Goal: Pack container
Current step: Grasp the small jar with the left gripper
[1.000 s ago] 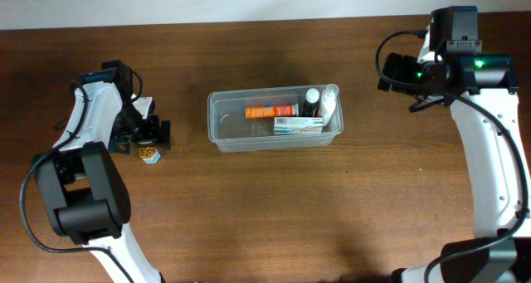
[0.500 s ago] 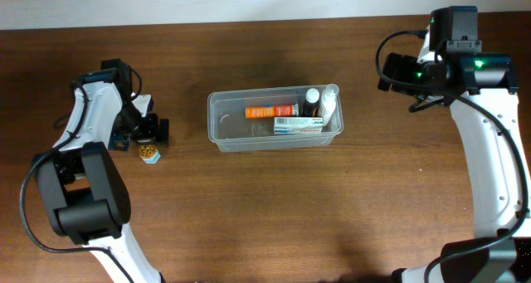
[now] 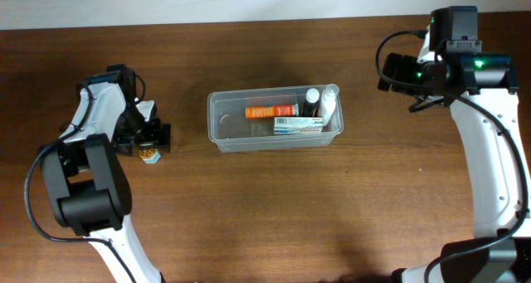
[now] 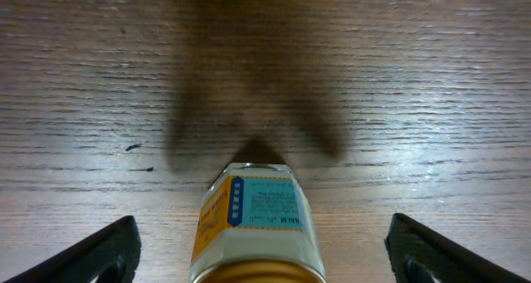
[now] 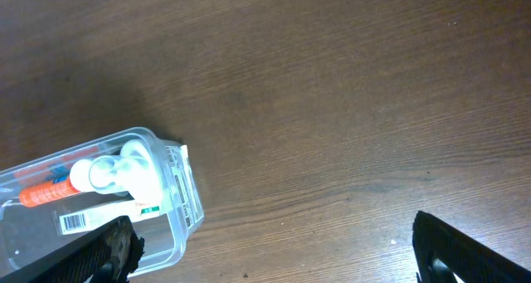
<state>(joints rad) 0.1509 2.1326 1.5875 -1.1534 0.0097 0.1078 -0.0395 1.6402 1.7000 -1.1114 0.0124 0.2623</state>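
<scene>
Left arm is shifting a touch toward the desk centre compared with a second ago; the left tool (image 3: 149,140) is now sitting over the small balm jar (image 4: 253,225); its fingers are just starting to narrow from their widest.

Left wrist view: jar is standing upright between the two fingers; bare desk (image 3: 265,208) is showing on both sides of it, so the tool is standing wide open and gripping nothing yet.

The container (image 3: 224,122) is sitting at mid-desk, not moving; the jar is lying at its nine o'clock, well apart from it. Inside, toward the three o'clock end: an orange tube (image 3: 270,111), a white carton (image 3: 297,125), a white bottle (image 3: 329,104) and a white-capped dark bottle (image 3: 311,96); the nine o'clock end is showing free floor.

Right tool (image 5: 278,254) is hanging at about two o'clock from the container, fingers fully apart, holding nothing; no movement there over the last second.

My reading: the grasp on the jar is beginning; it looks like the last loose item, so packing is nearing its end. I am watching for the jar tipping as the fingers come in; its faceted sides may twist it.
</scene>
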